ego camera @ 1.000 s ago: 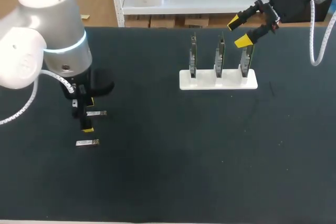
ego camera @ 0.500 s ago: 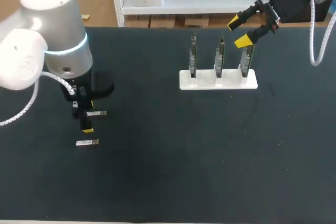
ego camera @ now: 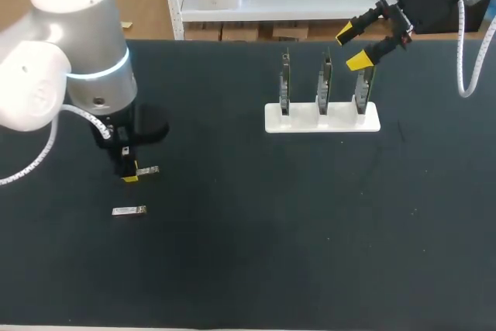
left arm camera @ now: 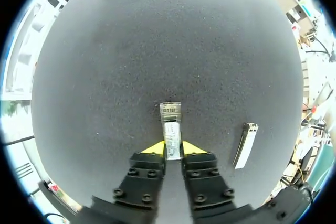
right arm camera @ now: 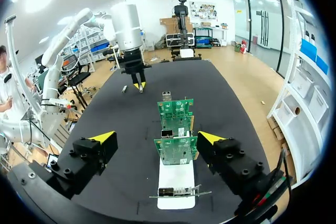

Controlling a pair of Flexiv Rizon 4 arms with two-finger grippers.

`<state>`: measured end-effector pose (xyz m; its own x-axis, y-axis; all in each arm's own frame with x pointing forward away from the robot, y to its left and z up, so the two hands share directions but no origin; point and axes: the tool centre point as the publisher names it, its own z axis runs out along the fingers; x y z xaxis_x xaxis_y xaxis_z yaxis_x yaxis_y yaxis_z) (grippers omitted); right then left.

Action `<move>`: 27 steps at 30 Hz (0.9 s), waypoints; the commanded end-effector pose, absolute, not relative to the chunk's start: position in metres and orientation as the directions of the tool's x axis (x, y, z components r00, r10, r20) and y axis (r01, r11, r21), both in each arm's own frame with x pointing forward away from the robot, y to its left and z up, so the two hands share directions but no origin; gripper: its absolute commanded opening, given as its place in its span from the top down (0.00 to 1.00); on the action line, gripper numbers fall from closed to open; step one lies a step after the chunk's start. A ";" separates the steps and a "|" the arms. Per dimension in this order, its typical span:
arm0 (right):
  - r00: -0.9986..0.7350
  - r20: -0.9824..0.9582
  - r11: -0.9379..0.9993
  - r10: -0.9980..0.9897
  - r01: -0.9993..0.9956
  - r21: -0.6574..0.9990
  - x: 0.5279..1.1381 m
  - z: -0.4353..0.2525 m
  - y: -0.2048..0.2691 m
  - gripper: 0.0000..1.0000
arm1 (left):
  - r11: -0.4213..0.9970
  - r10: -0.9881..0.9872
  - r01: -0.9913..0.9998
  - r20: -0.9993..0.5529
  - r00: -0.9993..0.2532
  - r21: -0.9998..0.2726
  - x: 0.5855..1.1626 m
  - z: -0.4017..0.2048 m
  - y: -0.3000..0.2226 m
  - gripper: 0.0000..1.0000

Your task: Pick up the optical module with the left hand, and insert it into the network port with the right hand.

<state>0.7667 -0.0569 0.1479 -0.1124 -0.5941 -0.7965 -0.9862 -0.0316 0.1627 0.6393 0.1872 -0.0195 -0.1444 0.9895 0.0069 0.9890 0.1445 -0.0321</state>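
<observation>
A small silver optical module (left arm camera: 170, 124) lies on the black table, and my left gripper (left arm camera: 172, 149) is shut on its near end, both yellow tips pressing its sides. From the head view, that module (ego camera: 148, 170) sticks out to the right of the left gripper (ego camera: 130, 176), low on the table's left. A white stand (ego camera: 322, 119) holds three upright green cards (right arm camera: 175, 109) with metal network ports (right arm camera: 167, 95). My right gripper (ego camera: 353, 46) hangs open above the stand's right end, nothing between its fingers.
A second optical module (ego camera: 129, 211) lies just in front of the left gripper, beside the held one (left arm camera: 245, 144). The black table (ego camera: 256, 253) stretches wide between the left arm and the stand.
The left gripper's fingers have closed from wide open onto the optical module. The right arm has not moved.
</observation>
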 end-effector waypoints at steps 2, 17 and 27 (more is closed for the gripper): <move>-0.112 -0.797 -0.031 -0.594 -0.986 0.162 0.766 0.148 -0.057 0.00 | 0.139 0.990 0.989 0.003 -0.139 -0.040 0.643 -0.023 0.185 1.00; -0.112 -0.797 -0.031 -0.594 -0.986 0.162 0.766 0.148 -0.057 0.00 | 0.395 0.829 0.919 -0.425 -0.362 -0.012 0.702 0.042 0.166 1.00; -0.112 -0.797 -0.031 -0.594 -0.986 0.162 0.766 0.148 -0.057 0.00 | 0.483 0.709 0.864 -0.643 -0.291 0.141 0.778 0.119 0.143 1.00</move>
